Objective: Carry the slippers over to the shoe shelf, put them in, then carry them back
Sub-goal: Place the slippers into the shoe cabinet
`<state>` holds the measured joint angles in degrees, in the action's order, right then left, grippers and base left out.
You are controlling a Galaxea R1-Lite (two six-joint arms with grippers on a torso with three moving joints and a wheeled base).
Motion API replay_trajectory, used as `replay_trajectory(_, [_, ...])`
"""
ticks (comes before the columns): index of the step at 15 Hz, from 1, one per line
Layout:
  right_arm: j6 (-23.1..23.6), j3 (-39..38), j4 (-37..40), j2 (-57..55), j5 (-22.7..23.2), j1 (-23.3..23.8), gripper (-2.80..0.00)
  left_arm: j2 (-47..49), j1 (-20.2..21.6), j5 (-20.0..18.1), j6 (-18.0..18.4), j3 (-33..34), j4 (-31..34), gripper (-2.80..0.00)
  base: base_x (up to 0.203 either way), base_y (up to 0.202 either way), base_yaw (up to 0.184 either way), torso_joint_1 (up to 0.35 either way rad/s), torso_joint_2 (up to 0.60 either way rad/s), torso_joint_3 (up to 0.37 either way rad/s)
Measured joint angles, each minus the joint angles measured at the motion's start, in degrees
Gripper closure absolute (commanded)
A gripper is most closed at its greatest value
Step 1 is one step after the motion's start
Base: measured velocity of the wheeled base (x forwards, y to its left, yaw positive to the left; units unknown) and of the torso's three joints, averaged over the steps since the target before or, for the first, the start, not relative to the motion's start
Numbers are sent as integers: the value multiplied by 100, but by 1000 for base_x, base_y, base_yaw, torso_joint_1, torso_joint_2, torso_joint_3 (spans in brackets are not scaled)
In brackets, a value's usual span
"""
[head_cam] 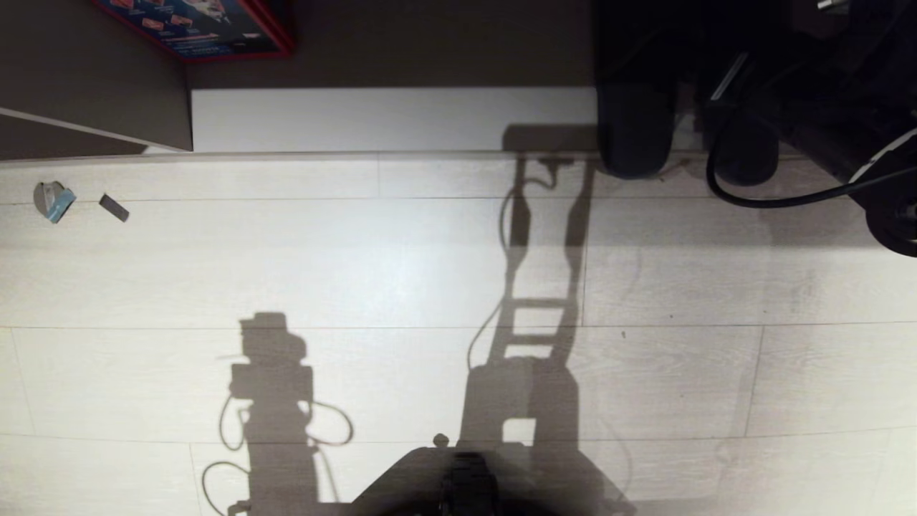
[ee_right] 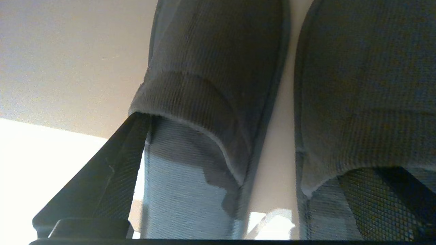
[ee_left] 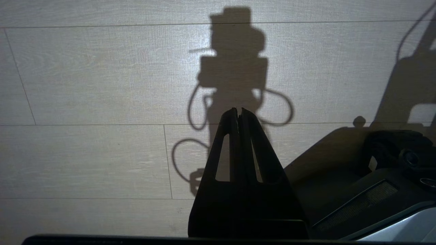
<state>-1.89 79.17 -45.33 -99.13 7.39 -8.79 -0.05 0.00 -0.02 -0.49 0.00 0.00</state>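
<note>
On the head view I see the slippers (head_cam: 634,107) side by side, toes into the shoe shelf (head_cam: 394,118), heels over the edge of its pale base board, with my right arm (head_cam: 824,107) dark above them. On the left wrist view, my left gripper (ee_left: 238,110) hangs over the floor (ee_left: 85,85), fingers pressed together, empty. On the right wrist view, my right gripper (ee_right: 245,163) is spread wide, one fingertip in one slipper's opening, the other at the second slipper's opening.

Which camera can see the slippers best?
The right wrist view: both slippers fill it, lying side by side, with the open right gripper at them. The head view shows only dark shapes there; the left wrist view shows none.
</note>
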Motion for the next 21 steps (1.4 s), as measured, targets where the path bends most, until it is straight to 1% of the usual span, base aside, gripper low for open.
replay_trajectory(4, [35,-30,6,2,-72,-13,-280,0,0,2,-2,0,0,0,0,0,0,0,0,0])
replay_trajectory(11, [81,-909,8,735,-78,-13,-280,0,0,2,-2,0,0,0,0,0,0,0,0,0])
replay_trajectory(13, [195,-1270,5,976,-75,-13,-280,0,0,2,-2,0,0,0,0,0,0,0,0,0])
replay_trajectory(16, [406,-2095,15,1406,-51,-11,-280,0,0,2,0,0,0,0,0,0,0,0,0,0])
replay_trajectory(19, [402,-2936,28,1927,-27,-7,-280,0,0,2,3,0,0,0,0,0,0,0,0,0])
replay_trajectory(21, [397,-3345,25,2326,-23,-9,-280,0,0,0,5,0,0,0,0,0,0,0,0,0])
